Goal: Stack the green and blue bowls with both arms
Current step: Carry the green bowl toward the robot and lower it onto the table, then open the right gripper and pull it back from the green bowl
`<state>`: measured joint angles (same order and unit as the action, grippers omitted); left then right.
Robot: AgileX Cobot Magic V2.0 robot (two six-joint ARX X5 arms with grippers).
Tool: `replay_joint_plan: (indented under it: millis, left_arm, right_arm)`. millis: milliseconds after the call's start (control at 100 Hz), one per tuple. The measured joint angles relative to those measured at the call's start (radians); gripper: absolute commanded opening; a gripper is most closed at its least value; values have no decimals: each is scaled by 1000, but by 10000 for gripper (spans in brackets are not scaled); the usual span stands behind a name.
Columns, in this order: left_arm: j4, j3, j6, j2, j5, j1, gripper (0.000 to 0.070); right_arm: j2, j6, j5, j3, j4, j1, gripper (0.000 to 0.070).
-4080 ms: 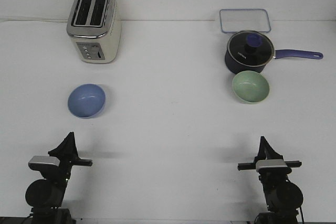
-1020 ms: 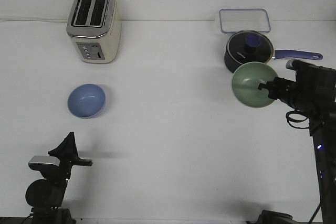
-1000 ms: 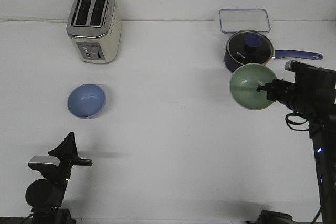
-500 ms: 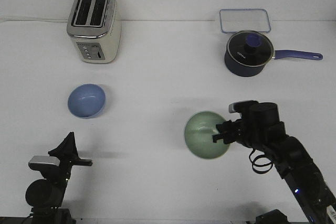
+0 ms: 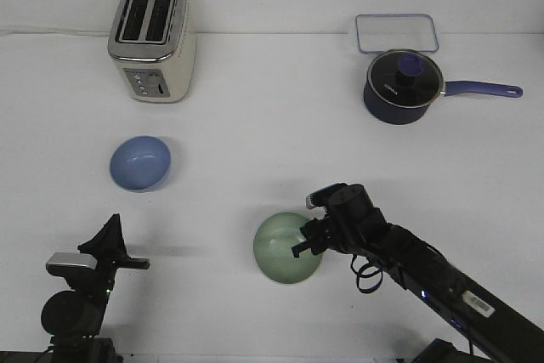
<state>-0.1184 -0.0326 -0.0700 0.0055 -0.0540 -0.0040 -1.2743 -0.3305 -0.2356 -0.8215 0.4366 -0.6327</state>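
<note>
Gripping the green bowl (image 5: 287,248), right claw (image 5: 308,242) seemingly closed on rim

toaster (image 5: 152,41) far left; lidded saucepan (image 5: 403,86) before clear tray (image 5: 397,33), far right.

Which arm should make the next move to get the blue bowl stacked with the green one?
Probably the left. The left gripper is parked right below the blue bowl with nothing in it, while the right gripper already grips the green bowl near the table's middle.
</note>
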Motion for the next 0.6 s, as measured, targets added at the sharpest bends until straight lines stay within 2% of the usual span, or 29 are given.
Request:
replay_joint_plan:
  millis: [110, 170, 220, 310, 350, 500, 600]
  left_arm:
    - [0, 0, 0, 0, 0, 0, 14]
    - [0, 0, 0, 0, 0, 0, 14]
    - [0, 0, 0, 0, 0, 0, 14]
    - [-1, 0, 0, 0, 0, 0, 14]
    - [-1, 0, 0, 0, 0, 0, 14]
    - [-2, 0, -6, 0, 0, 0, 13]
    - [-2, 0, -57, 0, 0, 0, 11]
  right_arm:
    - [-61, 1, 2, 0, -13, -18, 1]
    - [-84, 5, 1, 0, -25, -24, 29]
    - [-94, 8, 2, 0, -29, -27, 91]
    - [-98, 9, 1, 0, -32, -27, 247]
    - [-98, 9, 1, 0, -31, -27, 285]
    - [-97, 11, 1, 0, -32, -27, 322]
    - [-55, 17, 1, 0, -40, -11, 334]
